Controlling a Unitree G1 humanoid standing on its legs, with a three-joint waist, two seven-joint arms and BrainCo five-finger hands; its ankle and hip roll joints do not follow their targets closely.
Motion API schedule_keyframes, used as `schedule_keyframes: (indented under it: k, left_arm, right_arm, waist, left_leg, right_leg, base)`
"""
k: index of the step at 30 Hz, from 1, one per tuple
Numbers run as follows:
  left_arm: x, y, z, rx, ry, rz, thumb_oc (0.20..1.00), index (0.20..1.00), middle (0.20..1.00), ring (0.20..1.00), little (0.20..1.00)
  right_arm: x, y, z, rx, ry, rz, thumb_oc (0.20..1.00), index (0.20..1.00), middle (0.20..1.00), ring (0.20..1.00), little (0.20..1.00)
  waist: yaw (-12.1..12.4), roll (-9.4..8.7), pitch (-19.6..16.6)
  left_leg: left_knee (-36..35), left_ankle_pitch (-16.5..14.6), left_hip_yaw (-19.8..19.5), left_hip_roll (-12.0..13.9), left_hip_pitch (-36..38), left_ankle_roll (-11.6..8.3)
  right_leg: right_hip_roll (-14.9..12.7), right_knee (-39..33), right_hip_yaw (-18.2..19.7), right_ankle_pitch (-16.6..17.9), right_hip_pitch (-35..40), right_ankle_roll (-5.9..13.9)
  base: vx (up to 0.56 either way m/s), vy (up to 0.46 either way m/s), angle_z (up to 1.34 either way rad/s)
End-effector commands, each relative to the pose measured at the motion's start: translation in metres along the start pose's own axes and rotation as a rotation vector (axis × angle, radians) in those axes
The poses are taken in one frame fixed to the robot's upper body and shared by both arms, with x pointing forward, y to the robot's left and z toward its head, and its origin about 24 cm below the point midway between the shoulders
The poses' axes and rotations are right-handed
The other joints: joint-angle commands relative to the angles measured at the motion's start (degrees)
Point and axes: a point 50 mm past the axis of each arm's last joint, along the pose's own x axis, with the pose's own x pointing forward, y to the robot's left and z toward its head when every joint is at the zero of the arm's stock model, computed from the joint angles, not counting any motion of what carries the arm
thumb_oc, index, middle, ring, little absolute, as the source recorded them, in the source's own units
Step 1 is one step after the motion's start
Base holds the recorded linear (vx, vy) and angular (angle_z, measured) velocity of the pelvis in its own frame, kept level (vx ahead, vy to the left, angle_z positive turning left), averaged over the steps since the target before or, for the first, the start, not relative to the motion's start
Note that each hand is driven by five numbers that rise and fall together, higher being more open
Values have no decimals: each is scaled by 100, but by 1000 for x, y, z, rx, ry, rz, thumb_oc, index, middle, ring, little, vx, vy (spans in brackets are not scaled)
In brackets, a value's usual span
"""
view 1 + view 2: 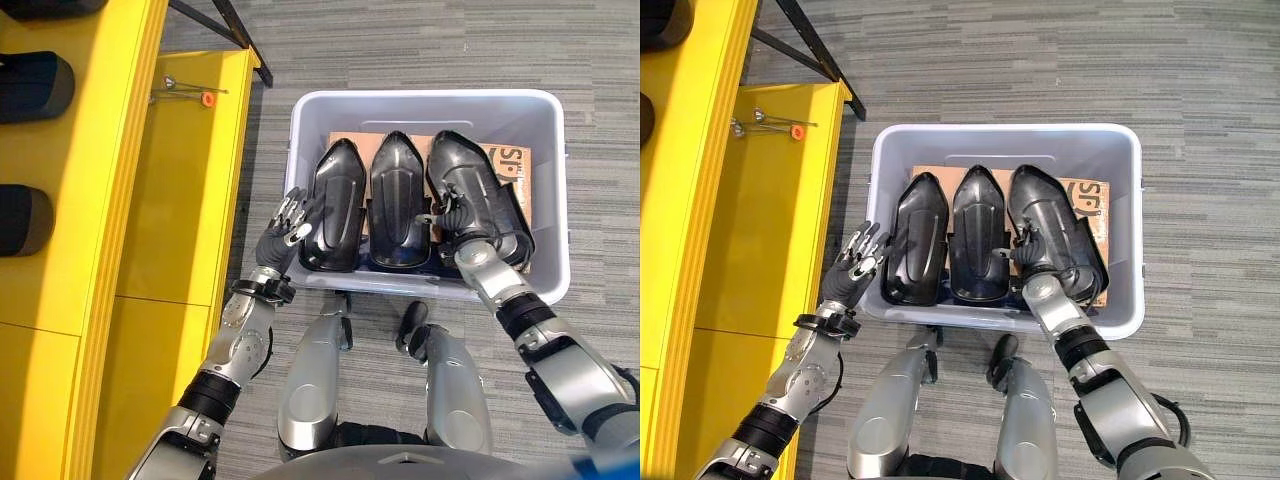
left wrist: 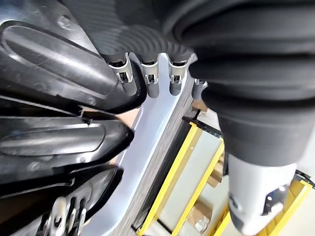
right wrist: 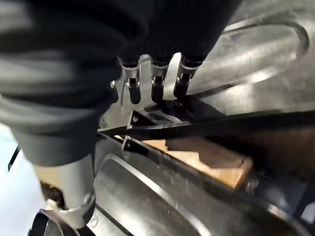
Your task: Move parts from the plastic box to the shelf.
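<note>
Three black moulded parts lie side by side in a pale grey plastic box (image 1: pixel 420 98): a left part (image 1: pixel 335 205), a middle part (image 1: pixel 398 200) and a right part (image 1: pixel 485 190). My left hand (image 1: pixel 290 222) is open at the box's left rim, its straight fingers (image 2: pixel 150 73) against the left part's outer side. My right hand (image 1: pixel 1028 252) is inside the box, fingers (image 3: pixel 157 81) open and straight at the inner edge of the right part. The yellow shelf (image 1: pixel 110 200) stands to the left.
Three more black parts (image 1: pixel 30 85) lie on the shelf's upper level at the far left. Small tools with an orange tip (image 1: pixel 207 98) rest on the lower yellow level. Brown cardboard (image 1: pixel 510 160) lines the box. Grey carpet surrounds it.
</note>
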Motion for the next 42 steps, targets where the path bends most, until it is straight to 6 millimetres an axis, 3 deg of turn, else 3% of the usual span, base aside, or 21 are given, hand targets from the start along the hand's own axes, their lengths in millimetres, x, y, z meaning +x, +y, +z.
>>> schedule_keyframes:
  k: [1,3,5,11,15,19,23,27,29,31,32,34,42]
  left_arm:
    - [-3,-15,2,12,-25,-74,1000,1000,1000,1000,1000]
    - [-3,-17,-1,0,-31,-70,1000,1000,1000,1000,1000]
    - [-1,-22,-3,18,-23,-83,1000,1000,1000,1000,1000]
    - [-1,-26,-6,-1,-35,-75,1000,1000,1000,1000,1000]
    - [-3,-27,-6,-10,-45,-71,1000,1000,1000,1000,1000]
    - [-4,-25,-5,-15,-64,-65,1000,1000,1000,1000,1000]
    - [-7,-21,-5,-21,-69,-59,1000,1000,1000,1000,1000]
    - [-12,-16,-5,-15,-67,-60,1000,1000,1000,1000,1000]
    - [-15,-11,-3,-7,-66,-57,1000,1000,1000,1000,1000]
    - [-15,-10,-2,-3,-63,-57,1000,1000,1000,1000,1000]
    - [-15,-8,0,11,-49,-67,1000,1000,1000,1000,1000]
    - [-13,-6,2,21,-38,-76,1000,1000,1000,1000,1000]
    - [-4,-9,7,51,-7,-102,1000,1000,1000,1000,1000]
  right_arm:
    - [2,-14,10,42,-54,-133,1000,1000,1000,1000,1000]
    - [1,-18,12,33,-57,-221,1000,1000,1000,1000,1000]
    - [0,-36,14,-80,-111,-438,1000,1000,1000,1000,1000]
    - [0,-58,24,-141,-166,-623,1000,1000,1000,1000,1000]
    - [-4,-68,38,-142,-319,-697,1000,1000,1000,1000,1000]
    - [-15,-69,81,-210,-614,-670,1000,1000,1000,1000,1000]
    - [-22,-72,93,-285,-691,-671,1000,1000,1000,1000,1000]
    - [-20,-80,79,-306,-599,-630,1000,1000,1000,1000,1000]
    - [-15,-82,57,-323,-491,-556,1000,1000,1000,1000,1000]
    - [-13,-83,51,-330,-467,-555,1000,1000,1000,1000,1000]
    - [-5,-90,34,-305,-357,-515,1000,1000,1000,1000,1000]
    - [3,-96,22,-275,-293,-474,1000,1000,1000,1000,1000]
    - [23,-126,21,-306,-203,-463,1000,1000,1000,1000,1000]
  waist:
    - [-7,-75,-153]
    - [-43,-64,-153]
    - [-87,-41,-153]
    - [-148,1,-153]
    - [-184,30,-153]
    - [-223,40,-153]
    - [-253,26,-153]
    - [-275,-35,-153]
    - [-292,-101,-153]
    - [-286,-118,-153]
    - [-243,-154,-153]
    - [-181,-165,-153]
    - [29,-159,-153]
  left_leg:
    - [478,-502,125,142,151,-159]
    - [543,-519,134,160,110,-158]
    - [542,-526,166,169,102,-146]
    - [534,-526,204,177,46,-140]
    - [483,-506,225,185,50,-144]
    - [416,-487,255,175,86,-159]
    - [374,-464,263,192,143,-173]
    - [294,-451,258,212,224,-196]
    - [257,-465,255,212,271,-208]
    - [246,-462,256,222,281,-210]
    - [275,-465,236,245,259,-212]
    - [319,-464,202,258,198,-214]
    - [463,-456,105,259,-65,-213]
  right_leg:
    - [-271,-194,-117,728,-79,403]
    - [-284,-119,-81,710,-134,389]
    - [-273,-123,-48,722,-165,403]
    - [-243,-129,2,729,-243,413]
    - [-223,-160,47,727,-247,430]
    - [-209,-207,76,717,-240,441]
    - [-173,-288,97,754,-187,442]
    - [-124,-434,114,781,-91,455]
    - [-109,-491,122,767,-42,472]
    - [-99,-521,117,774,-23,471]
    - [-78,-539,96,784,-17,464]
    - [-77,-514,54,778,-43,450]
    - [-86,-297,-109,705,-238,382]
  base:
    - [49,74,-4]
    - [43,62,-6]
    - [20,40,-1]
    - [-6,38,-2]
    - [-8,34,-1]
    - [-16,36,-2]
    - [-6,14,-6]
    - [-1,-2,-1]
    - [-9,-51,-1]
    - [-11,-68,-1]
    - [-16,-106,-2]
    - [-21,-112,-3]
    - [-19,-70,6]
